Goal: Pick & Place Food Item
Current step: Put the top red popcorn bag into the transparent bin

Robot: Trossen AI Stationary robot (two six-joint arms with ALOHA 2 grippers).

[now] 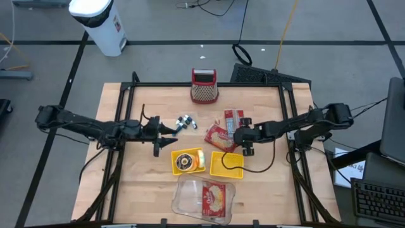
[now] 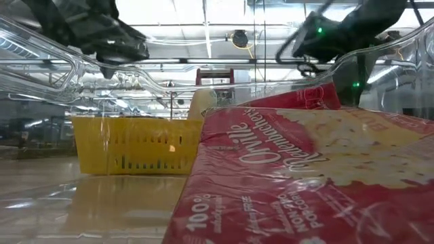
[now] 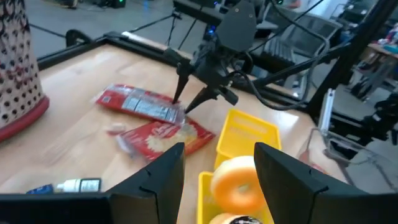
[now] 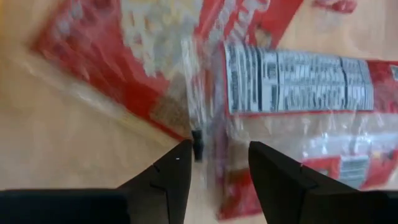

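Note:
Two red food packets lie flat on the wooden table, overlapping at their ends: one with a printed label (image 4: 292,81) (image 1: 233,119) and one with pale pieces showing (image 4: 118,43) (image 1: 217,136). My right gripper (image 4: 217,165) (image 3: 189,99) is open and points steeply down over the place where they overlap. My left gripper (image 3: 217,165) (image 1: 168,139) is open left of centre, held nearly level above the table, with nothing between its fingers. Ahead of it rolls of tape sit in a yellow bin (image 1: 188,161). My right gripper comes from above, slanting in from the table's right. Its open fingertips (image 3: 181,93) stand right at the labelled packet's end (image 3: 174,113), beside the other packet. I cannot tell whether they touch the wrapper. Both packets lie flat on the table.
A second yellow bin (image 1: 226,164) stands right of the first. A clear tub (image 1: 190,202) holding a red popcorn bag (image 2: 305,169) sits at the near edge. A red grater-like stand (image 1: 204,87) is at the far edge, and small bottles (image 1: 185,121) lie near the left gripper.

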